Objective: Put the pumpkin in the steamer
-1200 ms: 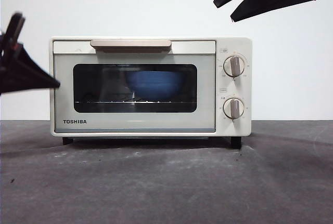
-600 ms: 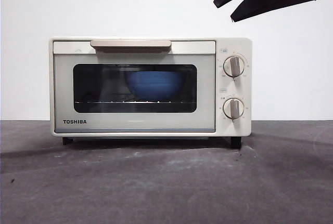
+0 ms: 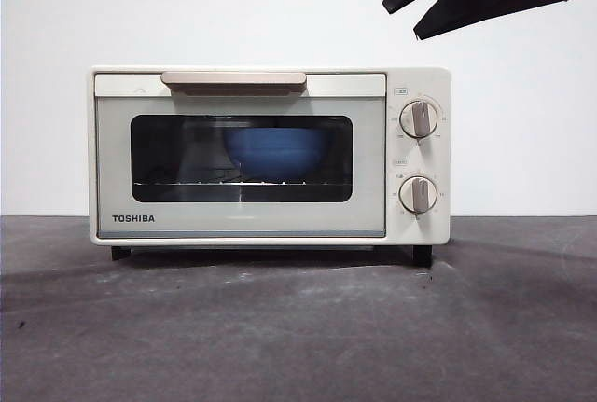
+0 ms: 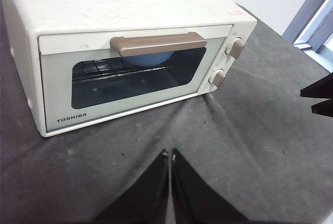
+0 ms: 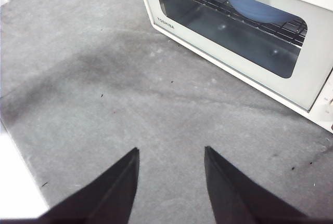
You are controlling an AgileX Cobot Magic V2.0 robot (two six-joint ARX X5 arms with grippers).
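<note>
The steamer (image 3: 269, 155) is sitting shut on the dark table (image 3: 298, 327), its door closed flush under the beige handle (image 3: 233, 79). Through the glass a blue bowl (image 3: 277, 152) is resting on the wire rack inside. The pumpkin is not showing in any view — not on the table, not in either gripper — so it may be lying in that bowl, hidden below the rim, though the pictures are not settling this.

What has just changed: a second ago a dark arm was reaching in at the steamer's left side in the front view, half a second ago only a tip of it was left at the top corner, and now it is gone from that view altogether. That looks like the left arm pulling back after finishing with the door.

The left gripper (image 4: 170, 155) is now hanging above the table in front of the steamer, its jaws pressed together and holding nothing. The right gripper (image 5: 171, 154) is waiting off to the side over bare table, jaws spread apart and empty (its black tips are showing at the front view's top right).

With the door shut and both grippers clear, the task is probably in its closing stage — if the pumpkin is indeed inside.
</note>
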